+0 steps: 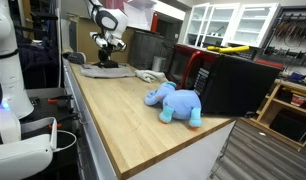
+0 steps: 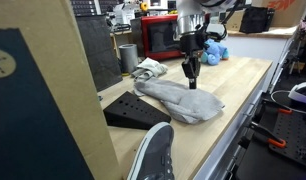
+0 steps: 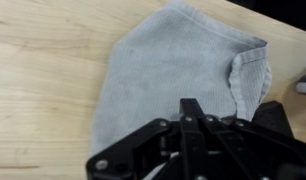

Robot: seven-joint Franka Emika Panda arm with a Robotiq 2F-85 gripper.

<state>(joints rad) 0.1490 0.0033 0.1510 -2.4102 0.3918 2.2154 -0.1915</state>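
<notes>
jaws shut together, my gripper (image 3: 190,104) just above the grey cloth (image 3: 163,60) on the wooden table (image 3: 43,50); its length ran ahead of me; a pinch, i couldn't tell.

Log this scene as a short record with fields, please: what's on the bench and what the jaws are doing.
surface: wooden bench
jaws: shut, tips above grey knit cloth
plush: blue elephant toy, lying apart from the cloth
behind cloth: red microwave, metal cup
beside cloth: black wedge
</notes>
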